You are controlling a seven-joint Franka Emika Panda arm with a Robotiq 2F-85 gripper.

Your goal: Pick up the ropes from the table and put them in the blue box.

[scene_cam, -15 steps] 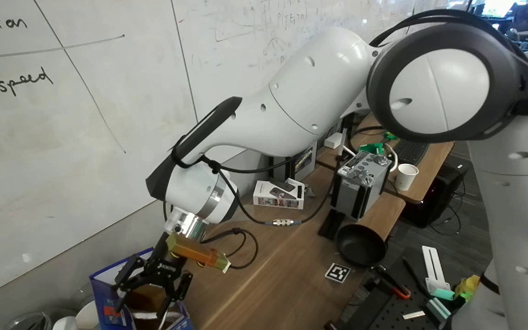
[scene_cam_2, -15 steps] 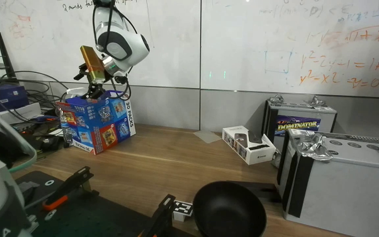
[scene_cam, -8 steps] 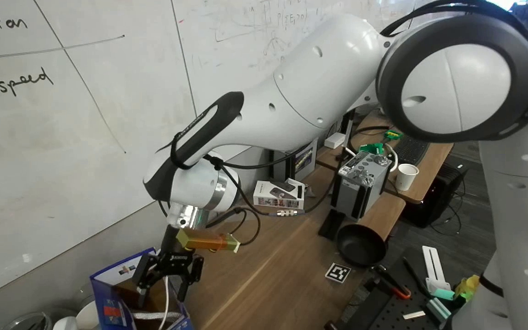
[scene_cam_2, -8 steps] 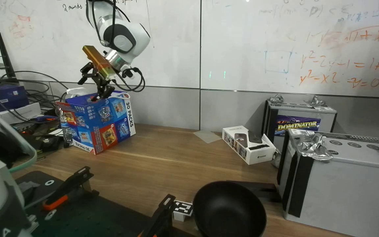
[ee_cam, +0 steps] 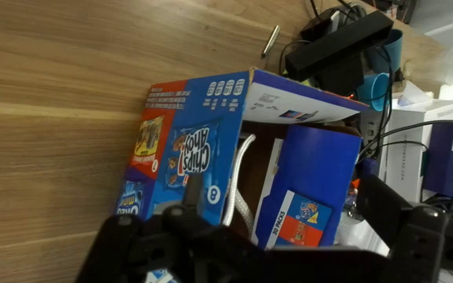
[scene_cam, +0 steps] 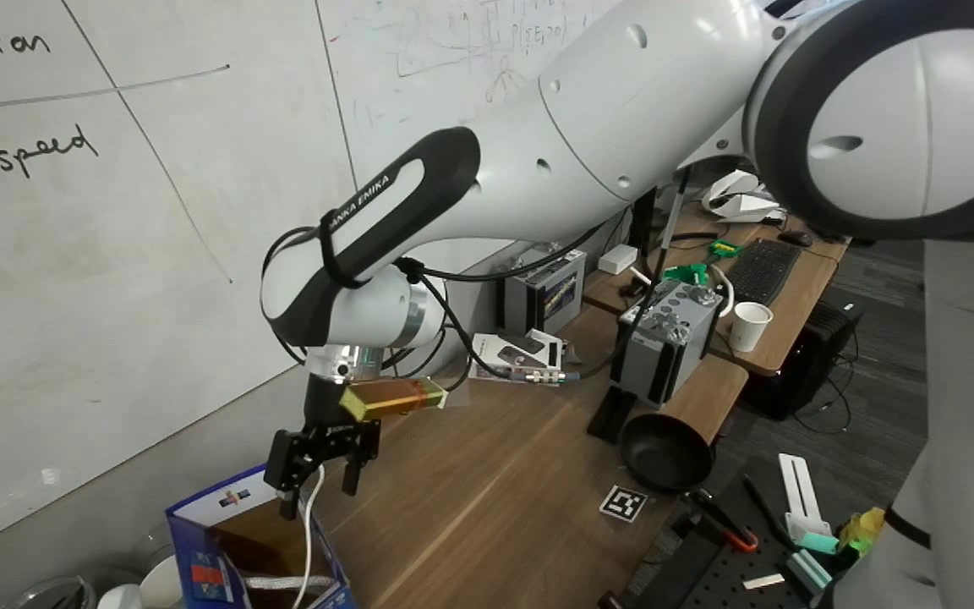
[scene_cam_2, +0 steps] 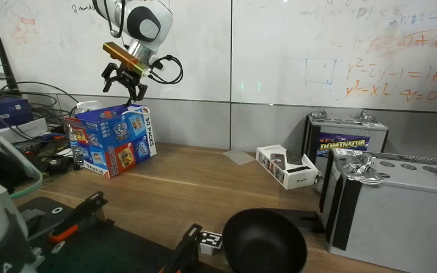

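Note:
The blue box [scene_cam: 199, 550] stands open on the table [scene_cam: 487, 474]; it also shows in an exterior view [scene_cam_2: 116, 140] and in the wrist view [ee_cam: 199, 129]. A white rope [scene_cam: 308, 541] stands partly inside it and loops over its rim, seen also in an exterior view [scene_cam_2: 139, 109]. In the wrist view the rope [ee_cam: 234, 181] runs along the rim, and another stretch lies inside the box. My gripper [scene_cam: 320, 493] is open and looks empty, above the box; it also shows in an exterior view [scene_cam_2: 121, 94] and the wrist view [ee_cam: 283, 188]. The rope's lower part is hidden.
A whiteboard wall [scene_cam: 157, 237] runs behind the box. A white phone carton [scene_cam_2: 286, 167], grey battery-like cases [scene_cam_2: 393, 220] and a black pan [scene_cam_2: 264, 242] stand on the table. A black pegboard with clamps [scene_cam_2: 82, 212] is in front. Cables [ee_cam: 407, 137] and cups [ee_cam: 374, 90] lie beyond the box.
My gripper has risen up out of the box opening and turned more upright, with its fingers apart. The rope stays at the box, and more of its loop now shows. The box has not moved.

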